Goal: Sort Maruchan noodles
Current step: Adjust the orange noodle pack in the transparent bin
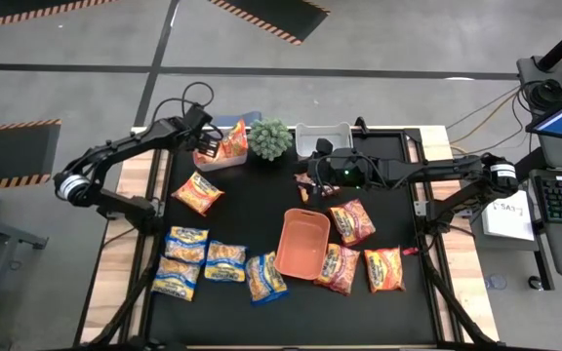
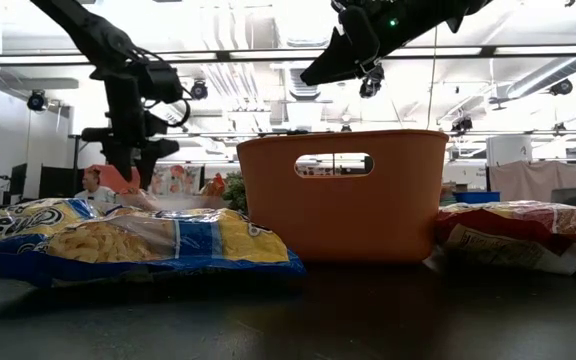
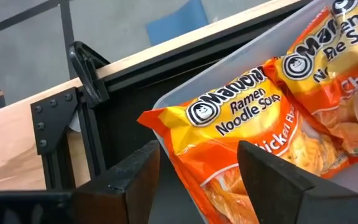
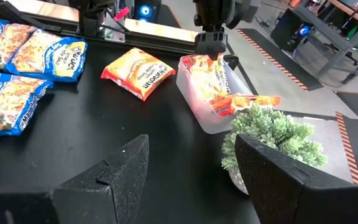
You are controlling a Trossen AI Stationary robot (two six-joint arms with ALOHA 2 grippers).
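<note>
A clear bin (image 1: 224,159) at the table's far left holds two orange Maruchan packets (image 3: 241,118), leaning against its wall. My left gripper (image 3: 199,148) hangs open just above them, pointing steeply down, its fingers standing either side of the nearer packet's upper end with a gap. Another orange packet (image 1: 198,192) lies flat near the bin. Several yellow-and-blue packets (image 1: 203,261) lie at the near left. Three dark red packets (image 1: 359,255) lie at the near right. My right gripper (image 4: 191,143) hovers open and empty over the table's middle.
An orange tray (image 1: 303,244) stands near the middle, between the blue and red packets. A small green plant (image 1: 269,138) and a grey bin (image 1: 322,136) stand at the far edge. Bare black table shows between the loose orange packet and the tray.
</note>
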